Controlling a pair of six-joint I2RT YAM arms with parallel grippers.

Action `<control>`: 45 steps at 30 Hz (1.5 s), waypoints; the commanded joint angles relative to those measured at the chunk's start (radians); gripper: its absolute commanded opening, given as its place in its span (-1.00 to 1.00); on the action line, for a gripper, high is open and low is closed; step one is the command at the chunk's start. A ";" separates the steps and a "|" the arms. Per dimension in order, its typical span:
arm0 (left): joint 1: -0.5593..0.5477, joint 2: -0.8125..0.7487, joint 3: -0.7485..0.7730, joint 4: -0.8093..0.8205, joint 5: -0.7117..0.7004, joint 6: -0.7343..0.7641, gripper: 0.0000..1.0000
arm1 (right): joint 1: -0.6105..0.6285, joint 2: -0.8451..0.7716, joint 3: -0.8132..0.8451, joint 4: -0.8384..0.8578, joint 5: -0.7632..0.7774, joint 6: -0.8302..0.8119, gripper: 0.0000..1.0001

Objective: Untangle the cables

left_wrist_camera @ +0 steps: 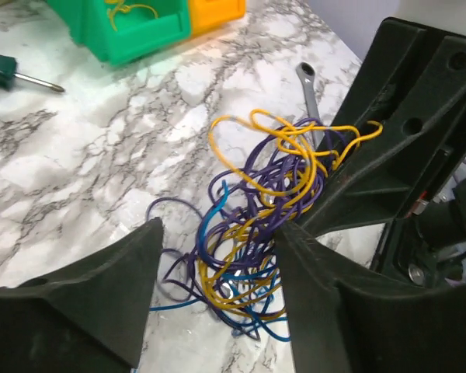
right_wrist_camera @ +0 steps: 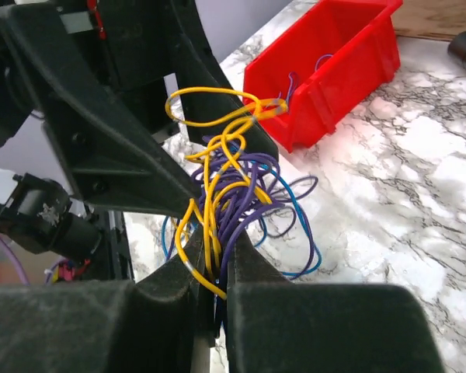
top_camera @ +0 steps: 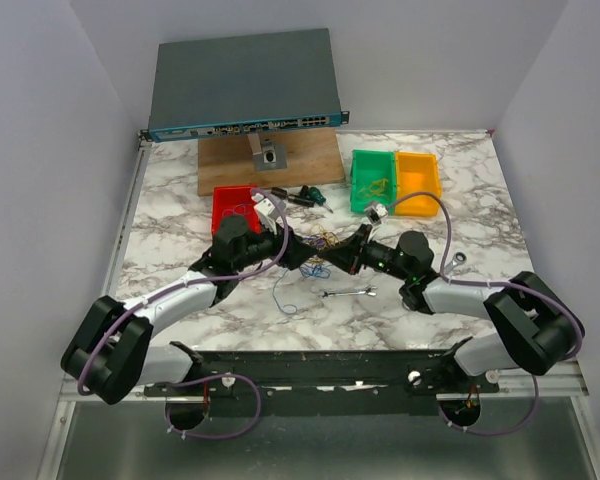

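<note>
Meeting over the white marble counter [top_camera: 460,200], seen from above, both arms flank the tangle of thin purple, yellow and blue cables [top_camera: 322,262]. Left wrist: the left pincer [left_wrist_camera: 217,229] gapes astride it, empty. Right wrist: the right pincer [right_wrist_camera: 210,268] clamps yellow and purple strands, so separating seems in hand; next the left must nip one loop and pull

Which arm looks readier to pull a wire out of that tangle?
Probably the right. The right gripper pinches yellow and purple strands of the tangle; the left gripper stands open around it.
</note>
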 commanded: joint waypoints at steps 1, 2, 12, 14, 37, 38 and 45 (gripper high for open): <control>-0.036 -0.100 -0.034 0.031 -0.018 0.005 0.38 | -0.008 -0.037 -0.006 -0.061 0.213 -0.029 -0.97; -0.037 -0.112 -0.036 0.015 -0.045 0.008 0.42 | -0.008 -0.050 -0.009 -0.076 0.250 -0.028 -0.99; -0.022 -0.045 0.076 -0.288 -0.353 0.035 0.50 | -0.009 -0.162 -0.064 -0.111 0.463 -0.017 -0.99; -0.017 0.036 0.153 -0.406 -0.388 0.034 0.49 | -0.008 -0.166 -0.062 -0.127 0.490 -0.018 -0.99; -0.049 0.283 0.356 -0.587 -0.379 0.031 -1.00 | -0.009 -0.225 -0.082 -0.274 0.936 0.061 -0.99; -0.040 0.245 0.316 -0.555 -0.405 0.022 -1.00 | -0.009 -0.229 -0.071 -0.335 1.052 0.104 -0.99; 0.083 -0.064 0.044 -0.358 -0.545 -0.081 -1.00 | -0.019 -0.242 -0.013 -0.741 1.568 0.434 -0.99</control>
